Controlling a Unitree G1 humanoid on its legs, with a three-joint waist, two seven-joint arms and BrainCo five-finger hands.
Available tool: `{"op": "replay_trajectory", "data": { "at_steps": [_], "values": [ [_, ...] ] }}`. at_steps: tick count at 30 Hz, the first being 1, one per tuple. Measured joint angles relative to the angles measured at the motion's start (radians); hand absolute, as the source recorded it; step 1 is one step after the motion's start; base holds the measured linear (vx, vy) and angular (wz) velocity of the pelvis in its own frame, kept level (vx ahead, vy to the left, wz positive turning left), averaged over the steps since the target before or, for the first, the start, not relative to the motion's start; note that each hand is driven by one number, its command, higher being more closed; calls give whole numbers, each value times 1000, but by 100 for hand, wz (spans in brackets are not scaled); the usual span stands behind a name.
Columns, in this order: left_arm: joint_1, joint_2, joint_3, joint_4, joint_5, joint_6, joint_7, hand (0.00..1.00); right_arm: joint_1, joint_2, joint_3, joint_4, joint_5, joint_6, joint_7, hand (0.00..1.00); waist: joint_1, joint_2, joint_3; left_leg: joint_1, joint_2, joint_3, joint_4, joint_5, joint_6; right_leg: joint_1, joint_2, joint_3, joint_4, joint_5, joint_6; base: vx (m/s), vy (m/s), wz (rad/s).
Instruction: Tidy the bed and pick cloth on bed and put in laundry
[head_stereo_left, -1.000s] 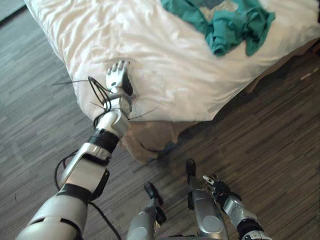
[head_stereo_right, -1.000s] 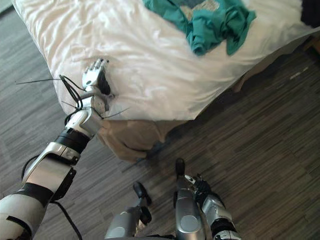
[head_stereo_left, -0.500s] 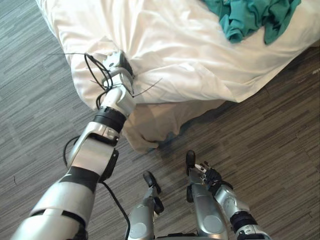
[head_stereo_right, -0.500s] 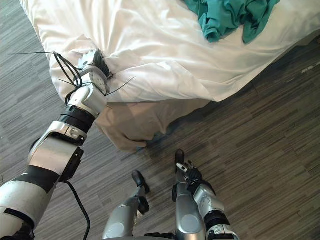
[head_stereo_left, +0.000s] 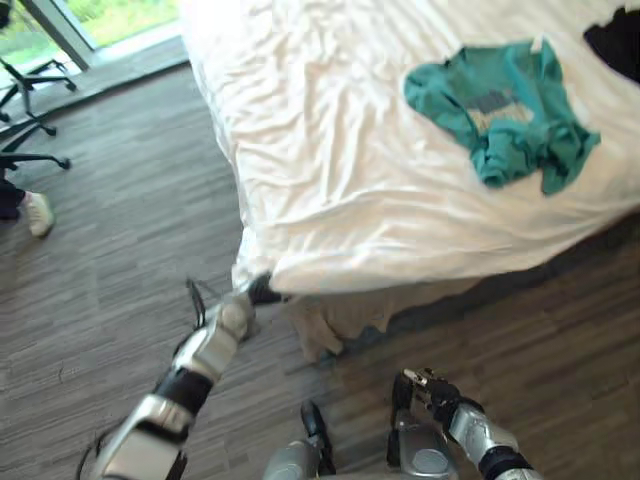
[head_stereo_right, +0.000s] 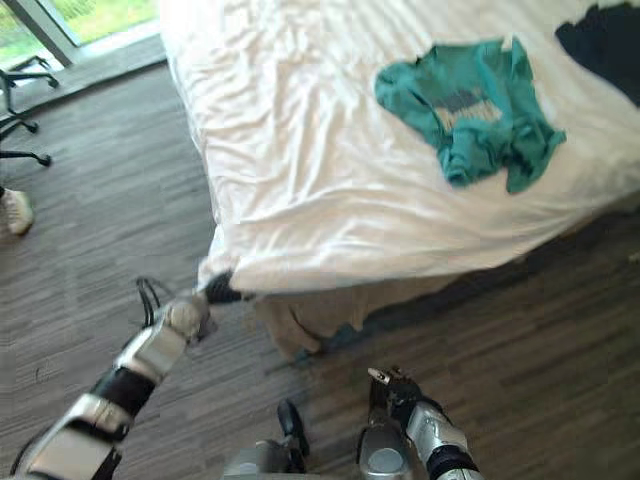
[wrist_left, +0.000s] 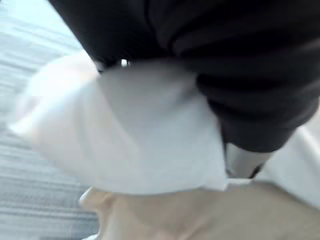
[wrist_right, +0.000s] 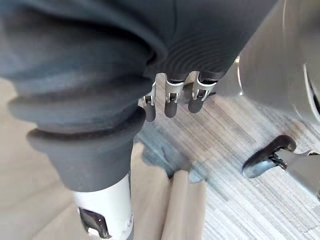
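A white sheet (head_stereo_left: 360, 170) covers the bed, with a crumpled teal cloth (head_stereo_left: 505, 110) lying on its right part. My left hand (head_stereo_left: 260, 291) is at the bed's near corner, curled on the sheet's corner, which is drawn out to a point there. In the left wrist view the white sheet (wrist_left: 140, 135) bunches out from under the hand's dark cover (wrist_left: 225, 60). My right hand (head_stereo_left: 437, 392) hangs low over the floor, away from the bed, its fingers (wrist_right: 170, 100) straight and empty.
A dark cloth (head_stereo_right: 600, 45) lies at the bed's far right. A beige bed skirt (head_stereo_left: 340, 320) hangs below the sheet at the corner. An office chair (head_stereo_left: 25, 85) and a person's shoe (head_stereo_left: 38, 213) are on the wood floor at the left.
My left hand has curled shut on the sheet's corner and drawn it down off the bed's corner. The camera has moved and takes in more of the bed and room.
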Motion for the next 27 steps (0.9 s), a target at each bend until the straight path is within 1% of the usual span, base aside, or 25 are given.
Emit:
{"op": "replay_trajectory", "data": {
  "at_steps": [1, 2, 3, 4, 5, 7, 8, 9, 11, 12, 13, 14, 15, 16, 17, 18, 19, 21, 22, 24, 26, 27],
  "values": [
    [54, -10, 26, 3, 15, 1, -6, 0, 9, -2, 0, 6, -1, 2, 1, 0, 2, -6, -18, 7, 1, -3, -7, 0, 0, 7, 2, -3, 0, -11, 9, 46, -14, 12],
    [113, -17, 61, 15, 28, 3, -14, 0, 20, -6, -1, 6, -1, 7, 3, 0, 12, -14, -31, 19, 3, -4, -12, -1, -1, 20, 5, -6, -1, -15, 9, 31, -11, 6],
    [135, -21, 73, 32, 33, 5, -16, 0, 29, -11, -1, 7, -1, 10, 5, 0, 21, -17, -38, 28, 4, -6, -12, -2, -2, 26, 5, -8, -3, -18, 10, 55, -16, 20],
    [197, -35, 115, 89, 48, 11, -18, 0, 52, -18, -2, 28, -3, 16, 12, 0, 28, -24, -57, 33, 6, -24, -12, -2, -3, 43, 5, -26, -3, -28, 15, 45, -11, 28],
    [220, -41, 133, 119, 52, 14, -18, 0, 60, -18, -2, 40, -4, 16, 19, 0, 31, -27, -67, 33, 7, -31, -12, -2, -3, 47, 6, -33, -3, -30, 16, 59, -13, 32],
    [296, -68, 191, 242, 64, 20, -20, 0, 91, -14, -2, 59, -9, 17, 41, 0, 52, -42, -85, 52, 10, -36, -13, -6, -9, 70, 8, -44, -4, -34, 11, 57, -5, 18],
    [339, -97, 230, 319, 74, 19, -19, 0, 104, -7, -3, 64, -21, 18, 50, 0, 56, -50, -95, 57, 11, -39, -13, -8, -9, 81, 7, -54, -4, -38, 12, 68, 3, 19],
    [358, -114, 250, 361, 74, 18, -19, 0, 108, -3, -3, 66, -28, 19, 50, 0, 58, -54, -99, 61, 11, -40, -13, -9, -9, 87, 7, -57, -4, -39, 12, 61, 12, 15],
    [419, -199, 324, 525, 80, 20, -8, 0, 137, 19, -7, 77, -33, 19, 49, 0, 83, -67, -133, 70, 12, -34, -13, -17, -12, 93, 6, -55, -4, -41, 14, 53, 18, -1],
    [426, -214, 337, 550, 80, 21, 0, 0, 140, 23, -11, 79, -33, 18, 48, 0, 85, -69, -135, 71, 12, -32, -13, -18, -11, 96, 5, -56, -4, -42, 15, 38, 20, -2],
    [446, -266, 380, 609, 78, 27, 17, 0, 146, 37, -30, 83, -32, 16, 45, 0, 96, -73, -138, 83, 13, -28, -13, -21, -11, 106, -3, -55, -4, -43, 16, 0, 0, 0],
    [450, -288, 402, 630, 77, 32, 24, 0, 150, 41, -39, 83, -32, 15, 44, 0, 102, -74, -142, 88, 13, -25, -13, -22, -10, 109, -4, -53, -4, -43, 17, 4, 33, -1],
    [452, -327, 457, 658, 68, 49, 27, 0, 155, 48, -62, 83, -28, 10, 30, 0, 106, -74, -146, 95, 11, -24, -14, -22, -10, 117, -7, -54, -4, -43, 17, -9, 31, -3],
    [454, -351, 510, 678, 54, 58, 32, 0, 158, 57, -82, 83, -27, -5, 4, 100, 106, -74, -146, 102, 11, -21, -16, -25, -11, 129, -8, -52, -4, -44, 18, -30, 22, -2],
    [455, -359, 537, 685, 47, 59, 33, 0, 162, 62, -95, 83, -27, -16, -11, 100, 106, -74, -149, 106, 12, -17, -19, -28, -14, 132, -7, -51, -4, -45, 19, -53, 14, -16],
    [459, -371, 590, 692, 26, 53, 55, 0, 167, 69, -115, 83, -27, -49, -63, 100, 106, -74, -154, 121, 14, -5, -20, -31, -14, 139, -6, -48, -4, -52, 29, -49, 7, -16],
    [458, -373, 600, 692, 25, 51, 59, 0, 168, 69, -121, 83, -27, -56, -70, 100, 106, -74, -155, 122, 14, -2, -20, -32, -14, 140, -6, -47, -4, -52, 29, -34, 7, -20],
    [454, -382, 643, 692, 4, 21, 84, 0, 172, 65, -178, 82, -27, -83, -114, 100, 106, -70, -159, 127, 14, 8, -21, -40, -15, 139, -6, -39, -4, -52, 29, -19, 8, -13],
    [449, -380, 660, 690, -15, 2, 99, 0, 169, 52, -226, 68, -26, -108, -136, 100, 106, -69, -160, 129, 14, 16, -21, -40, -15, 139, -6, -36, -4, -53, 28, -18, 8, -14],
    [442, -374, 686, 686, -54, -24, 106, 0, 159, 16, -288, -7, -23, -140, -153, 100, 105, -70, -161, 129, 14, 25, -21, -41, -14, 135, -8, -40, -4, -55, 25, -11, 7, -14],
    [437, -371, 687, 651, -109, -75, 122, 0, 92, -78, -334, -119, -25, -187, -149, 100, 104, -67, -177, 119, 14, 29, -21, -42, -14, 122, -11, -53, -4, -55, 25, -1, 3, -10],
    [431, -366, 682, 648, -112, -83, 122, 0, 65, -105, -338, -139, -28, -193, -146, 100, 105, -68, -180, 117, 15, 29, -21, -42, -14, 120, -11, -54, -4, -55, 25, 15, -7, -5]
  ]
}}
